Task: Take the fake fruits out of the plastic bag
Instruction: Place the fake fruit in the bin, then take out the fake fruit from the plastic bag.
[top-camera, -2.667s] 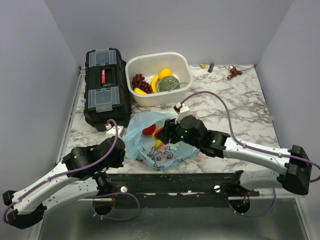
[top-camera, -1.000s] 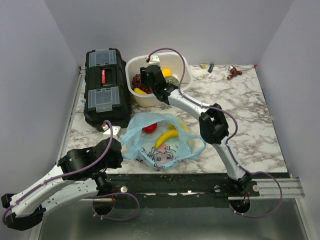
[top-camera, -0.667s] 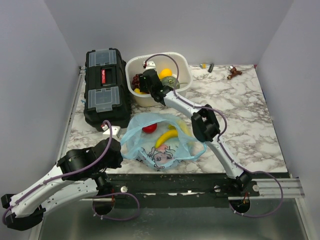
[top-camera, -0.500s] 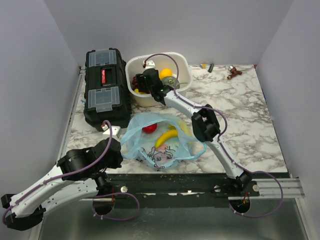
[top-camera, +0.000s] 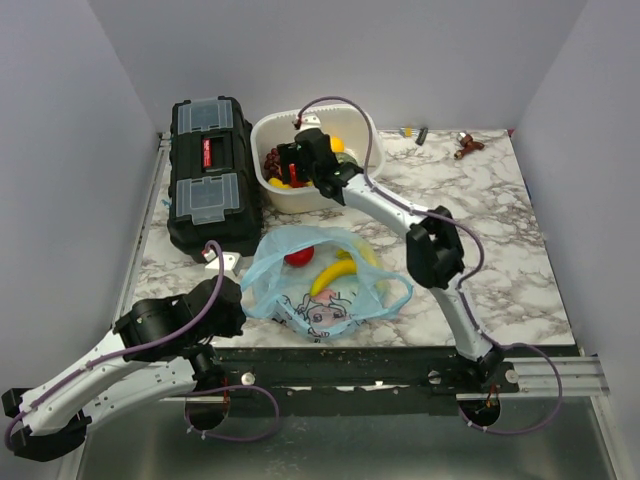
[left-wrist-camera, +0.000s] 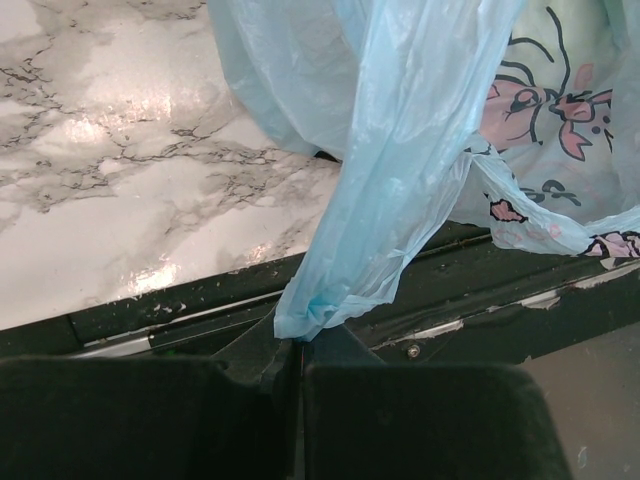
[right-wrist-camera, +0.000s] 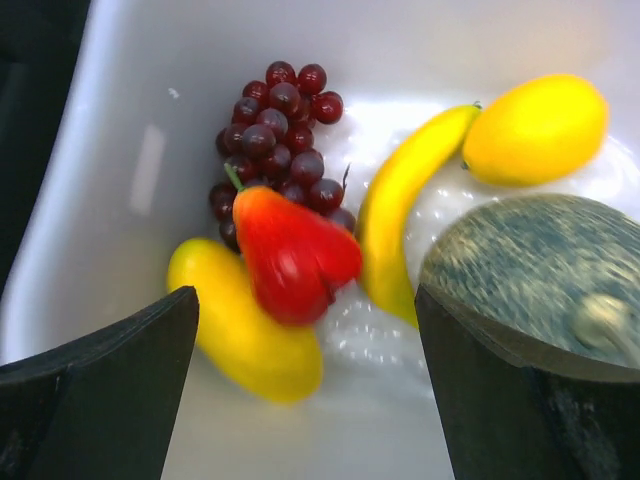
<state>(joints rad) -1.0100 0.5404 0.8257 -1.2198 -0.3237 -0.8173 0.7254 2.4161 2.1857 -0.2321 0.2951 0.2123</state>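
Plastic bag (top-camera: 300, 305), pinched by left end effector (left-wrist-camera: 298, 352), holds banana (top-camera: 333, 272); right end effector (right-wrist-camera: 305, 310) wide over fruit-filled tub (right-wrist-camera: 120, 120).

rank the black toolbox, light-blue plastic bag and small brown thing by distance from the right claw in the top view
1. black plastic toolbox, just left of the right claw
2. thin light-blue plastic bag, toward the near edge
3. small brown thing, far right corner

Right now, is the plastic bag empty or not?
Not empty: a red fruit and a yellow banana lie inside the plastic bag.
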